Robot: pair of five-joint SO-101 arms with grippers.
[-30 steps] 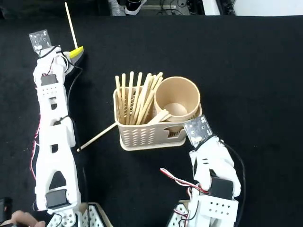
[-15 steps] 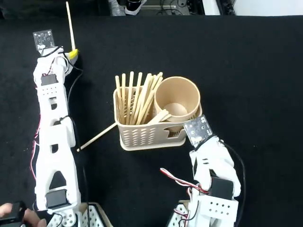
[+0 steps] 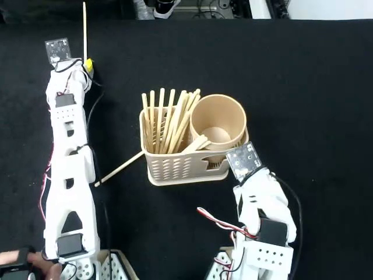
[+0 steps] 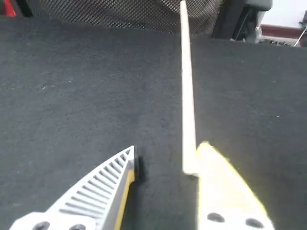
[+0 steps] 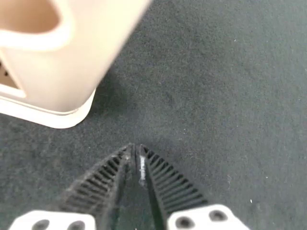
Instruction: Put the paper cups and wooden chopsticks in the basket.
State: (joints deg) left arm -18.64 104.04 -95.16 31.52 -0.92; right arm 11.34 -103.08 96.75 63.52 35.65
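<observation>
Nearest the arm bases, the right gripper (image 5: 135, 149) sits low over the black table (image 3: 303, 87) just beside the basket (image 3: 175, 172), its fingers pressed together on nothing. Inside the basket, a paper cup (image 3: 233, 116) stands upright in one compartment and a bundle of chopsticks (image 3: 166, 119) in the other. A loose chopstick (image 3: 119, 168) lies on the table, one end meeting the basket's wall. Farthest out, the left gripper (image 4: 167, 151) has its fingers spread (one white, one yellow), with another chopstick (image 4: 187, 96) lying against the yellow finger's inner edge.
</observation>
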